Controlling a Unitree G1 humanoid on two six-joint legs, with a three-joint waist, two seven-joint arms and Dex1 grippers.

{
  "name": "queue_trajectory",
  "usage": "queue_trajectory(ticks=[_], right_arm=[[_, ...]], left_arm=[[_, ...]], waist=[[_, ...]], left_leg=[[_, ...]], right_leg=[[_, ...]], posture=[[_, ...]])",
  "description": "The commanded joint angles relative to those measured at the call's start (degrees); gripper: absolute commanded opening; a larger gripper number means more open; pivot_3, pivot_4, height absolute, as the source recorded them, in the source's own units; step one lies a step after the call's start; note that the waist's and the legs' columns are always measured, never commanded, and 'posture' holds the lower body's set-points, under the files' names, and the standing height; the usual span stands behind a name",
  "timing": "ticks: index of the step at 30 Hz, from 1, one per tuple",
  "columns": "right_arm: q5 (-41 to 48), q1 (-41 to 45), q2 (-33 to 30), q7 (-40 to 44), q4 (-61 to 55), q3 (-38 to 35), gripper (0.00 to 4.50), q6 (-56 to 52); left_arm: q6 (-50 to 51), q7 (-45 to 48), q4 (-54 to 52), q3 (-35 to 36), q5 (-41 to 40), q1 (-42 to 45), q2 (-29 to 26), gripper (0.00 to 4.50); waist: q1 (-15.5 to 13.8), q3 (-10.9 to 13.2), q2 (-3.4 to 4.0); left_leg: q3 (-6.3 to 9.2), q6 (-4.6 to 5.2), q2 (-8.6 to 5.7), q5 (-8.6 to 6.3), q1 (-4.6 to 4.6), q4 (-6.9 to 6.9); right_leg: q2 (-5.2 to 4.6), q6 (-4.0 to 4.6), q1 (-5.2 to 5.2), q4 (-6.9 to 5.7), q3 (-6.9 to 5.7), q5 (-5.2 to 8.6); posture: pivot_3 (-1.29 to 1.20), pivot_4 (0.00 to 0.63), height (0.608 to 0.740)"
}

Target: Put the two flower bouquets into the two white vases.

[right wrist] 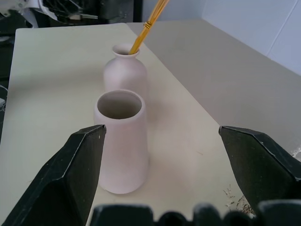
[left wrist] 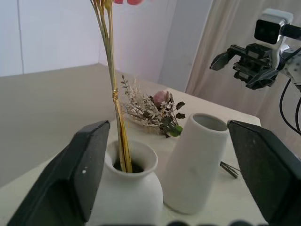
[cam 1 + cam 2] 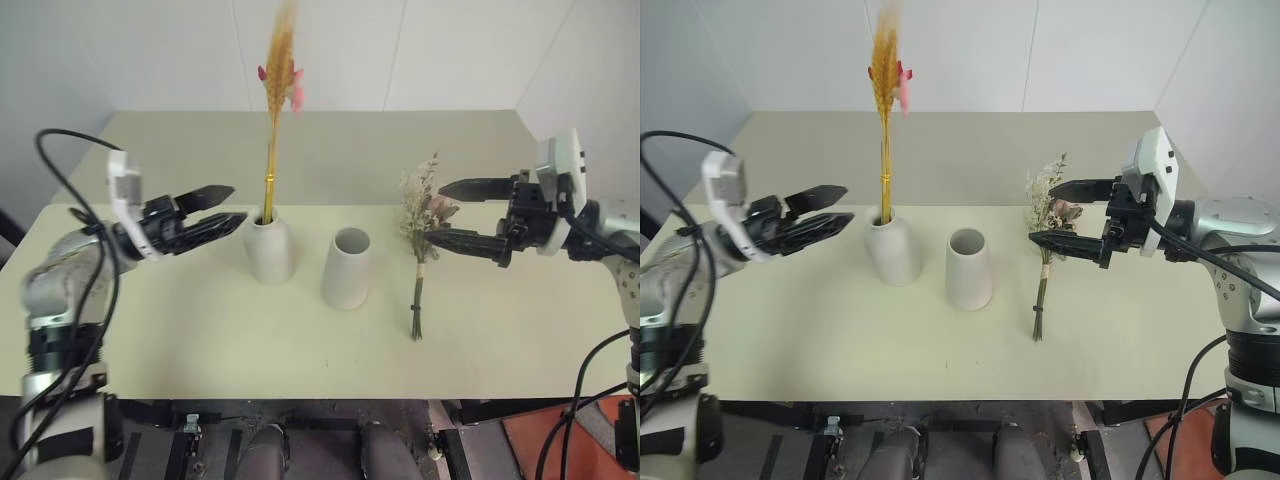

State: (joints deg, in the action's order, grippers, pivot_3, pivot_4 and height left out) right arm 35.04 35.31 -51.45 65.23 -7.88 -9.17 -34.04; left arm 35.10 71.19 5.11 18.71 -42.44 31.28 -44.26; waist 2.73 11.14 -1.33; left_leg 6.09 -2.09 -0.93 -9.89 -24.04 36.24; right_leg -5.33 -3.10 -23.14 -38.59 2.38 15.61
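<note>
On the table (image 3: pixel 200 330) the bottle vase (image 3: pixel 270 250) stood with the wheat bundle (image 3: pixel 277 90) upright in its narrow mouth, stalks rising straight and the small pink blossoms near the top. Just beside it, at its 3 o'clock, stood the tapered vase (image 3: pixel 347 268), its wide mouth holding nothing; the two vases looked nearly touching at the base in the left wrist view, though I could not tell whether they met.

The rose bunch (image 3: pixel 424 225) lay flat on the table at 3 o'clock from the tapered vase, a little apart from it, its flower heads toward 12 o'clock and its tied stems running toward 6 o'clock.

The left gripper (image 3: pixel 222 208) hovered at 9 o'clock from the bottle vase, near its shoulder, pointing at it. Its fingers were spread wide and released, gripping nothing; the wheat stalks stood free between them in the left wrist view.

The right gripper (image 3: pixel 448 214) hung at 3 o'clock from the rose bunch, above the table, pointing toward the vases. Its fingers were also spread wide and held nothing, with one fingertip (image 3: pixel 446 188) close by the bunch's upper sprigs and the other near its middle.
</note>
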Motion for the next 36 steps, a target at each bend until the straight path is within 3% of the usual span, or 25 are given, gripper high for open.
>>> queue_trajectory(ticks=[1, 5, 11, 18, 24, 33, 36], right_arm=[[0.72, 0.72, -0.66, 0.32, -0.13, -0.97, 4.5, -0.2], [-0.01, 0.42, -1.27, -0.03, 0.96, -0.06, 4.5, -1.92], [-1.49, 1.49, -2.77, -3.16, 2.27, 2.15, 4.5, -8.34], [-5.08, 7.72, -4.66, -10.69, 4.28, 12.04, 4.5, -27.76], [-12.74, 17.63, 3.44, -21.9, 16.95, 20.07, 4.5, -40.43], [-14.54, 21.88, 10.5, -22.92, 24.11, 23.81, 4.5, -44.53], [-15.48, 22.14, 11.51, -23.48, 25.79, 23.67, 3.92, -43.15]], left_arm=[[0.68, 3.09, -7.58, 4.4, -2.76, -4.21, -5.51, 4.48], [-0.11, 6.31, -13.54, 7.43, -3.43, -9.32, -11.66, 4.48], [2.12, 10.2, -19.22, 11.18, -9.29, -11.42, -16.45, 4.48], [3.49, 10.33, -21.25, 12.17, -12.76, -11.65, -18.9, 4.48], [2.94, 9.41, -21.95, 11.44, -12.32, -12.26, -18.08, 4.48], [3.7, 6.63, -23.2, 13.59, -14.12, -14.53, -16.87, 4.48], [3.29, 6.39, -23.49, 13.94, -14.04, -15.29, -16.8, 4.5]], waist=[[-0.08, 0.0, 0.0], [-0.43, 0.0, 0.0], [-0.43, 0.0, 0.0], [-0.09, 0.0, 0.01], [0.39, 0.0, 0.01], [0.21, 0.0, 0.01], [0.22, 0.0, 0.01]], left_leg=[[-0.01, 0.0, 0.0, 0.0, 0.02, 0.0], [0.0, 0.0, 0.0, 0.0, 0.04, -0.01], [-0.01, 0.0, 0.02, 0.0, 0.04, -0.05], [-0.02, 0.0, 0.05, 0.0, 0.1, -0.17], [-0.05, 0.0, 0.08, 0.0, 0.12, -0.2], [-0.04, 0.0, 0.07, 0.0, 0.0, -0.24], [-0.04, 0.0, 0.07, 0.0, 0.02, -0.23]], right_leg=[[-0.01, 0.0, 0.01, 0.01, 0.01, 0.0], [-0.01, 0.02, 0.04, 0.04, 0.0, -0.01], [0.01, 0.02, 0.05, 0.13, -0.01, -0.01], [0.04, 0.05, 0.02, 0.13, 0.01, 0.0], [0.07, 0.1, -0.01, 0.14, 0.03, -0.02], [0.07, 0.11, -0.1, 0.17, 0.02, -0.03], [0.07, 0.11, -0.08, 0.17, 0.02, -0.03]], posture=[[0.0, 0.15, 0.74], [0.0, 0.15, 0.74], [0.0, 0.15, 0.74], [0.0, 0.15, 0.74], [0.0, 0.15, 0.74], [0.0, 0.15, 0.74], [0.0, 0.15, 0.74]])
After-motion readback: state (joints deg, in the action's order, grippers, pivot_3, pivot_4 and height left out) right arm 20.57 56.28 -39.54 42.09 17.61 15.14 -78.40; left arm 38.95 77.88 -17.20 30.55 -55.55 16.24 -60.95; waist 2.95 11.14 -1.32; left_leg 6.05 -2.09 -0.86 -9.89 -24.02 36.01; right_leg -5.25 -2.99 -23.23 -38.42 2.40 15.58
